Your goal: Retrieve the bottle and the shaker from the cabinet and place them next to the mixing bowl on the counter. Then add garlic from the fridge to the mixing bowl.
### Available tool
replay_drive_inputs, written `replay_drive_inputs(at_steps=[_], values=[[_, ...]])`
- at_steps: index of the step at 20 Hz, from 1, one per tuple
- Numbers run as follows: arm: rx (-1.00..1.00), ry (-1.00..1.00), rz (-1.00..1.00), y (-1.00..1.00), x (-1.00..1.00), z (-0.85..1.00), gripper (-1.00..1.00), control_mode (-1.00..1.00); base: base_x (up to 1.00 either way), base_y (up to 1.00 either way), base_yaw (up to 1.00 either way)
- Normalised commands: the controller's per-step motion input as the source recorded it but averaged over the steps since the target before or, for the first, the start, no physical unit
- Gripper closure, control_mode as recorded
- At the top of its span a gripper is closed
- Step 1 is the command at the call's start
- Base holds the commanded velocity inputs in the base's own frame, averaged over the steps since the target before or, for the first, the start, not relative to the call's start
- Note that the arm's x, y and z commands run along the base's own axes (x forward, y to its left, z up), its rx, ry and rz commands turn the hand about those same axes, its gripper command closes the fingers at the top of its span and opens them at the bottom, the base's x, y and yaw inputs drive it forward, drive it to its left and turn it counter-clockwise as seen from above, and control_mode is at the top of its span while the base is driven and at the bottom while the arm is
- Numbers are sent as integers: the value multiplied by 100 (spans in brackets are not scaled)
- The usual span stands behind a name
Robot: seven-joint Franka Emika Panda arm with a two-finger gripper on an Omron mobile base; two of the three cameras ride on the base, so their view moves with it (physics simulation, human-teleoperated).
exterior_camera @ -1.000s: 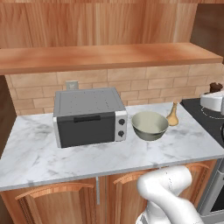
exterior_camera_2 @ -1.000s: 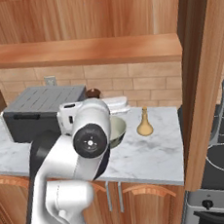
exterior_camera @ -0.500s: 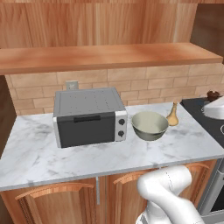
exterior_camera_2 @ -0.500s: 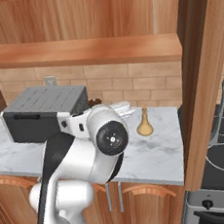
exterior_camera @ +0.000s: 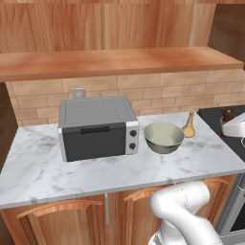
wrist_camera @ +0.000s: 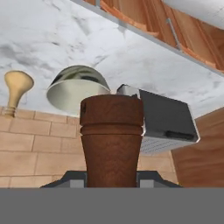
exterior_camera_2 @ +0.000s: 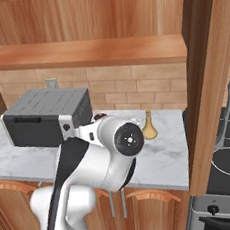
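Marble counter (exterior_camera: 43, 172) is seen below a wooden shelf, with the toaster oven (exterior_camera: 98, 127) at the mixing bowl's (exterior_camera: 163, 137) nine o'clock. A tan bottle (exterior_camera: 189, 126) already stands just beside the bowl at its three o'clock, so that step is judged done. In the hand view the brown shaker (wrist_camera: 112, 135) is clamped in the gripper (wrist_camera: 112, 179), not yet set down. The garlic remains to be fetched.
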Motion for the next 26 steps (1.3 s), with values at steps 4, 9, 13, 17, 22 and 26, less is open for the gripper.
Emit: replay_drive_inputs(at_steps=[4, 9, 13, 17, 22, 26], values=[[0, -6, 13, 0, 25, -64, 100, -100, 0, 0, 0], [0, -10, 11, 3, 27, -60, 100, -100, 0, 0, 0], [0, -10, 13, 0, 21, -52, 100, -100, 0, 0, 0], [0, -11, 14, 0, 18, -53, 100, -100, 0, 0, 0], [-2, -28, 3, -14, 4, -44, 100, -100, 0, 0, 0], [-8, -35, 0, -35, 0, -43, 100, -100, 0, 0, 0]])
